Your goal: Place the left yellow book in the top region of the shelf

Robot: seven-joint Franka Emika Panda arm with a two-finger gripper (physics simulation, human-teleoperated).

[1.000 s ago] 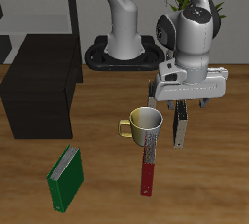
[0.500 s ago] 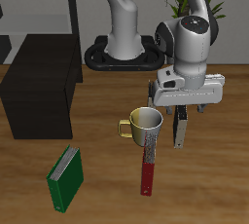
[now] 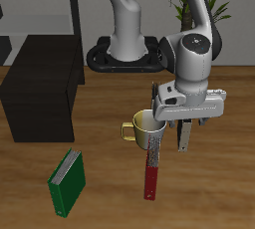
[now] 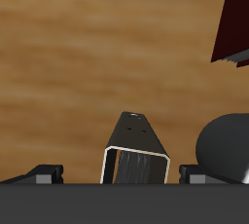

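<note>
The left yellow book (image 3: 184,143) stands upright on the wooden table beside a metal mug, seen edge-on as a thin dark slab. My gripper (image 3: 185,130) has come down over its upper end, one finger on each side. In the wrist view the book's dark top edge (image 4: 134,142) lies between the two fingertips, which stand wider apart than the book and do not touch it, so the gripper (image 4: 119,174) is open. The shelf (image 3: 40,89), a low black cabinet, sits at the left side of the table, well away from the gripper.
A metal mug (image 3: 147,125) with a yellow handle stands right beside the book. A red-and-grey book stands upright in front of the mug, its dark red end (image 4: 233,18) showing in the wrist view. A green book (image 3: 68,183) lies near the front edge.
The gripper has dropped lower and shifted slightly toward the table's front, so its fingers now straddle the book's top. The book, mug and other objects have not moved.
</note>
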